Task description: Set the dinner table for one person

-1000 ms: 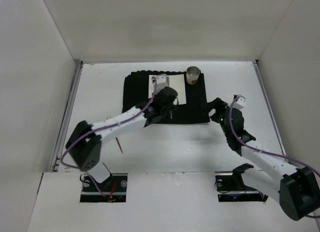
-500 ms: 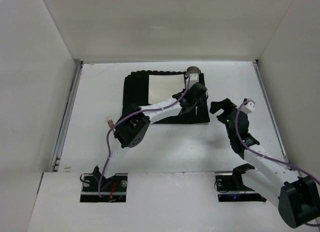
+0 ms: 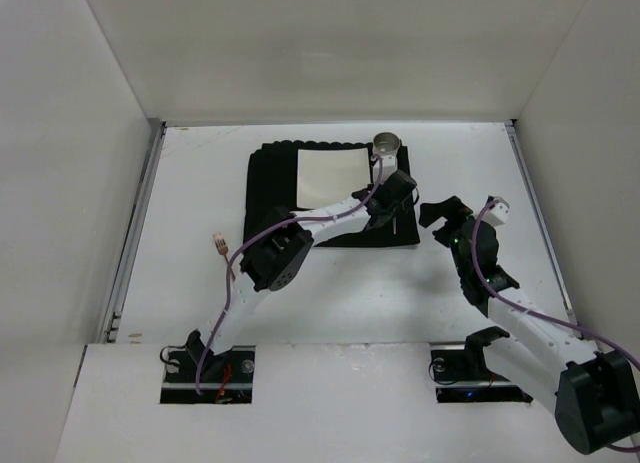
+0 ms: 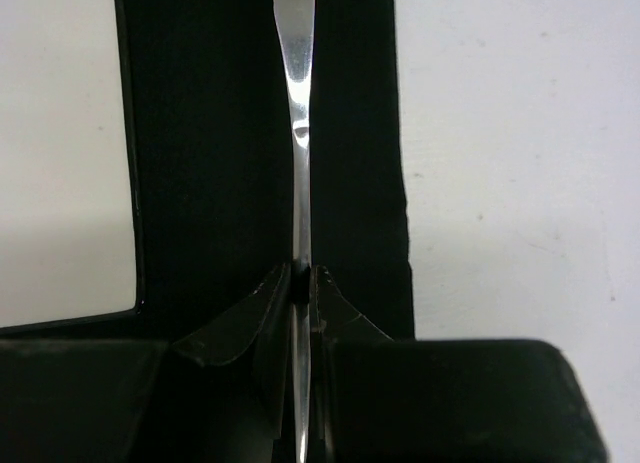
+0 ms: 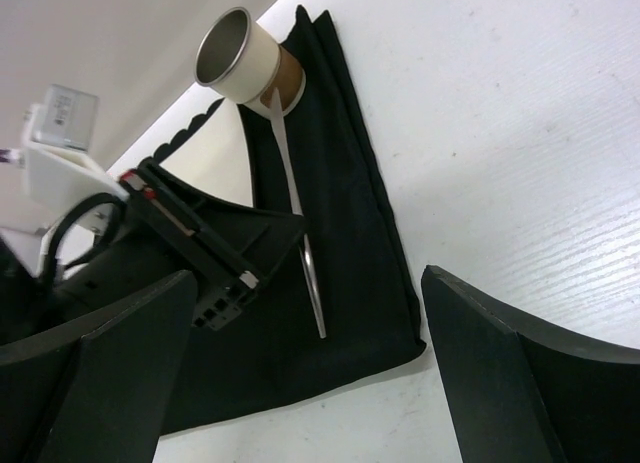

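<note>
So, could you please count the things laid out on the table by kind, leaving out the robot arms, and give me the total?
black placemat: 1
white square plate: 1
cup: 1
metal utensil: 2
Total: 5

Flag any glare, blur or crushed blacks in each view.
Top external: even light, sharp, though the placemat reads as flat black. Left wrist: glare streak along the utensil, left fingers soft. Right wrist: right fingers soft, cup sharp.
</note>
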{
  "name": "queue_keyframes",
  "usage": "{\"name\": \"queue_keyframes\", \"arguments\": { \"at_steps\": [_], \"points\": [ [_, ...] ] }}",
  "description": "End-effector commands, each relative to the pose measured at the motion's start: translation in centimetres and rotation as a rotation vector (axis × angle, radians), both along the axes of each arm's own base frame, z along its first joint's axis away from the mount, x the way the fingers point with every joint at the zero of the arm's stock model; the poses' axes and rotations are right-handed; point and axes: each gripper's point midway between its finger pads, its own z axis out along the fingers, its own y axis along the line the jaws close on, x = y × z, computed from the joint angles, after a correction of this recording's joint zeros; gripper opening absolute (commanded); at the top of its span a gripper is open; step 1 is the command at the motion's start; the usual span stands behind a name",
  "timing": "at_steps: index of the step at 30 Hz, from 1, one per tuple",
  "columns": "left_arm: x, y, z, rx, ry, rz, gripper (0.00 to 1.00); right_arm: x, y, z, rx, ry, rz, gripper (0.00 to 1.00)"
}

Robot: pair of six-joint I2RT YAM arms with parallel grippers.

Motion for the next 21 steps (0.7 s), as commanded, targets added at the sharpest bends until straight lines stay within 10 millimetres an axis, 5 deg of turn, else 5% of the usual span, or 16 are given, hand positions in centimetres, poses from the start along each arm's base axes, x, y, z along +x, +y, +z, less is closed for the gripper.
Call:
{"name": "queue_keyframes", "arguments": {
  "at_steps": [1,7,12,17,21],
  "points": [
    [0.7,-0.8,1.4,-0.05,-0.011,0.013,0.02,0.3,0.3,1.1,0.024,-0.043,0.009,1.0],
    [0.7,-0.7,0.3,-0.042,-0.004,0.027,0.06,0.3,0.1,1.1,0.024,-0.043,0.005,1.0],
    [0.5,-0.5,1.0,-0.052,-0.025,0.037,0.27,0.3,0.1,1.1,0.025,-0.044,0.006,1.0],
    [-0.4,-0.3,5.4,-0.118,-0.082,0.027,0.4,0.3,0.1,1.3,0.027,-0.049,0.005,1.0],
    [-2.0,1.7,11.1,-0.167,-0.168,0.009,0.43,0.3,-0.1,1.0,0.03,-0.041,0.002,1.0]
  ]
}}
